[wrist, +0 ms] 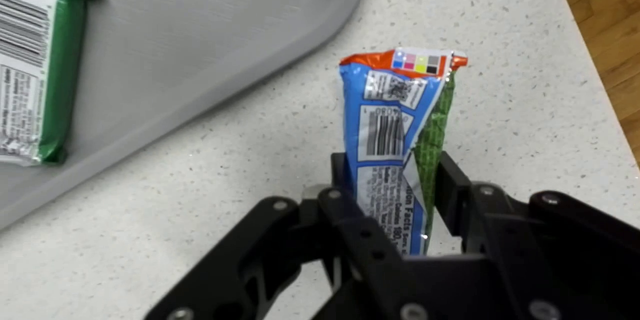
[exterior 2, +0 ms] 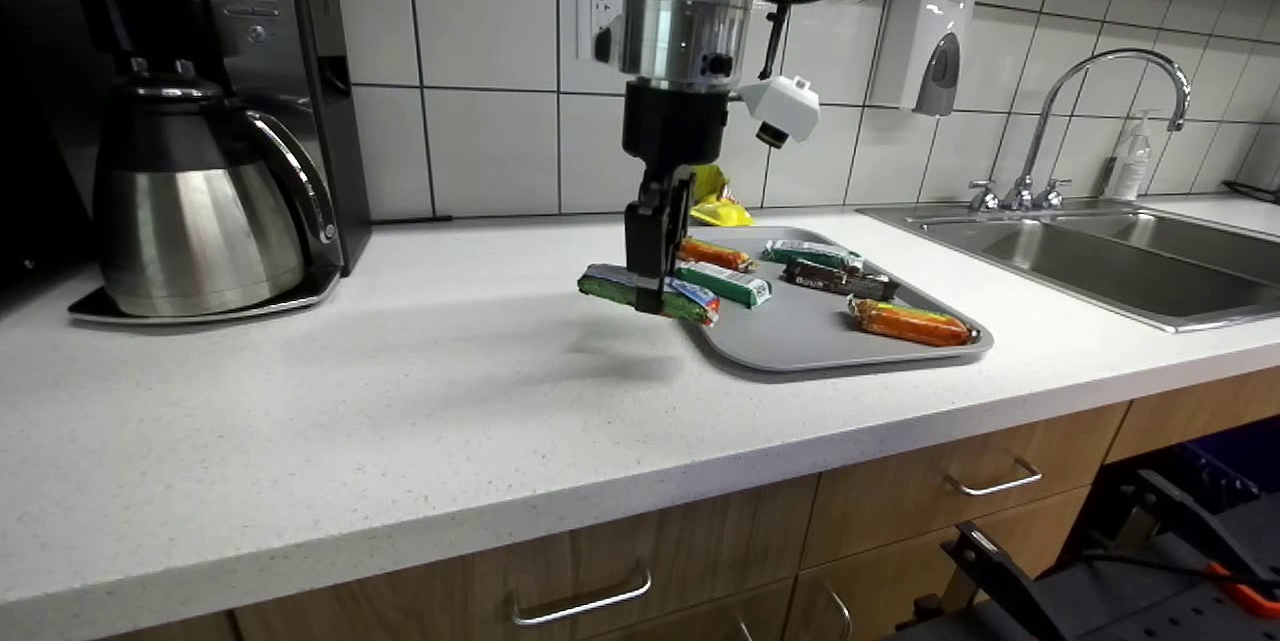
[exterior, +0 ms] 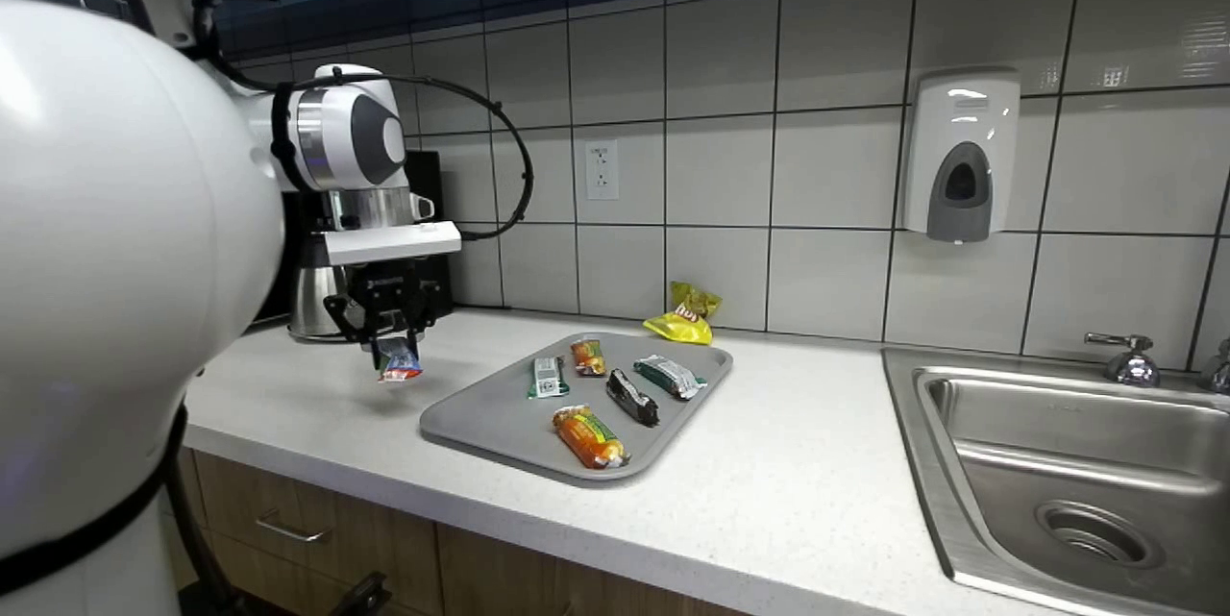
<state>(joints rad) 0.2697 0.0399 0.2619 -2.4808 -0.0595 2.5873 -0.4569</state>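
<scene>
- Nearest the camera, the robot's white arm [exterior: 125,289] filled the 9 o'clock side of an exterior view.
- The speckled white tabletop [exterior: 817,472] stretched beneath the things.
- A metal sink [exterior: 937,472] sat in it, around 4 o'clock in an exterior view.
- A coffee maker [exterior 2: 255,71] stood around 10 o'clock in an exterior view.
- A grey tray [exterior: 490,424] rested on the tabletop.
- The black hand [wrist: 392,180] hung off the tray's 9 o'clock edge in an exterior view, its fingers clamped on a blue-and-green bar [wrist: 382,133], which was above the tabletop, beside the tray in the wrist view, red end toward 12 o'clock.
- A crumpled yellow bag [exterior: 684,320] lay just beyond the tray's 1 o'clock edge in an exterior view.
- There, the tray carried an orange bar [exterior: 589,436] at 6 o'clock, a dark brown bar [exterior: 632,400] at 3, a green-and-white bar [exterior: 670,376] at 2, a second green-and-white bar [exterior: 549,378] at 10 and a second orange bar [exterior: 588,357] at 12.
</scene>
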